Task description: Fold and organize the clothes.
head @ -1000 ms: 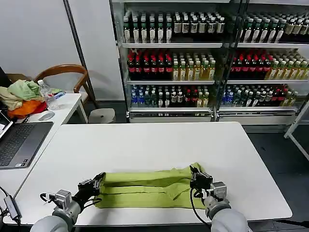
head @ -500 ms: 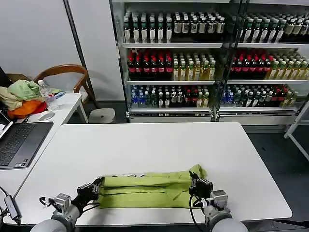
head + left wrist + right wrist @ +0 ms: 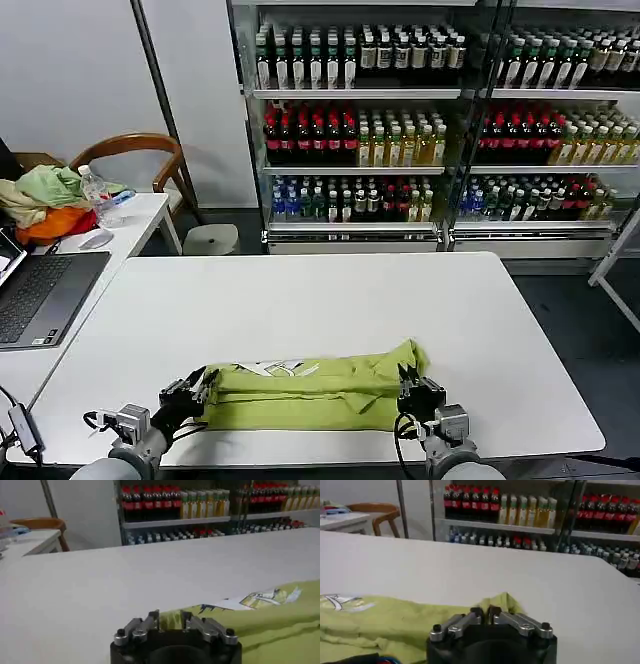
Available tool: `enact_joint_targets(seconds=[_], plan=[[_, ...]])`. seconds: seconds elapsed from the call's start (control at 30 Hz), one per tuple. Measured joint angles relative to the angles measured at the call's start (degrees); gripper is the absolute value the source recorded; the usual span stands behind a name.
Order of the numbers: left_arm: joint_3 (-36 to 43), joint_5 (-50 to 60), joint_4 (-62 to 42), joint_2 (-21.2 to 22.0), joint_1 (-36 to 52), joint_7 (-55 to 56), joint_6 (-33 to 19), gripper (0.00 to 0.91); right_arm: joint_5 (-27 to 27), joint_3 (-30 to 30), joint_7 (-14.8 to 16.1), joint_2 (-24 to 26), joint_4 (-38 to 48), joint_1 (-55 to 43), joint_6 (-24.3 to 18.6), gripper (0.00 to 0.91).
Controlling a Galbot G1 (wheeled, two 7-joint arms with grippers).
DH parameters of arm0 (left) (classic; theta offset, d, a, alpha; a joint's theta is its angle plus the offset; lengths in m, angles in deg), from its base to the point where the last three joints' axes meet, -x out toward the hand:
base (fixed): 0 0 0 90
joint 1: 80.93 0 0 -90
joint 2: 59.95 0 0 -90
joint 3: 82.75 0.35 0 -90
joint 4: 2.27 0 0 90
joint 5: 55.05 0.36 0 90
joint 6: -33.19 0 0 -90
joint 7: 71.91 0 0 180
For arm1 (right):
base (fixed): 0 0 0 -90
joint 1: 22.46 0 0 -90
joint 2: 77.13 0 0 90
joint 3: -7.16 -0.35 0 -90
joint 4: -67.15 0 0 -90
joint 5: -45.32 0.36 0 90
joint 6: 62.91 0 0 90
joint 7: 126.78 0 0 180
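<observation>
The left gripper [image 3: 199, 385] and right gripper [image 3: 410, 384] each pinch the folded T-shirt [image 3: 310, 395] on the table [image 3: 300, 300].

The white tabletop [image 3: 300, 300] carries one thing: a lime T-shirt [image 3: 310, 397], folded into a long band lying crosswise near the front edge. A strip of its white-and-dark print [image 3: 272, 369] shows along the far edge, toward the left end. The right end bunches up into a small peak. The left gripper [image 3: 188, 396] sits at the band's left end and the right gripper [image 3: 415, 392] at its right end, both low at the front edge, jaws closed on the cloth.
</observation>
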Motion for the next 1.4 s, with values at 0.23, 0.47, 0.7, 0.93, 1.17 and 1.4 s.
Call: enact_joint_targets(seconds=[0.23, 0.47, 0.7, 0.93, 1.17, 1.4], plan=[[-0.3, -0.5, 3.7, 0.9, -0.8, 3.6, 0.4, 0.907, -0.8, -2.1, 1.4, -0.3, -2.4, 1.4, -0.3, 0.907], [3.3, -2.8, 5.5, 2.8, -0.4, 12.2, 2.5, 0.907, -1.9, -3.6, 2.3, -0.7, -4.1, 2.6, -0.6, 0.907], [6.5, -4.6, 5.7, 4.7, 0.7, 18.9, 3.6, 0.373, -3.0, -3.8, 2.9, -1.3, -4.6, 3.2, -0.9, 0.907], [8.2, -6.0, 4.5, 6.0, 1.9, 22.2, 4.1, 0.04, -3.9, -3.7, 3.1, -1.9, -4.6, 3.2, -1.1, 0.907], [9.3, -6.1, 4.5, 6.5, 1.6, 23.6, 5.1, 0.04, -4.6, -3.8, 3.1, -2.3, -4.6, 3.5, -1.2, 0.907], [10.0, -5.0, 4.4, 6.9, 1.6, 23.6, 5.6, 0.04, -4.8, -3.6, 3.1, -2.6, -4.6, 3.6, -1.3, 0.907]])
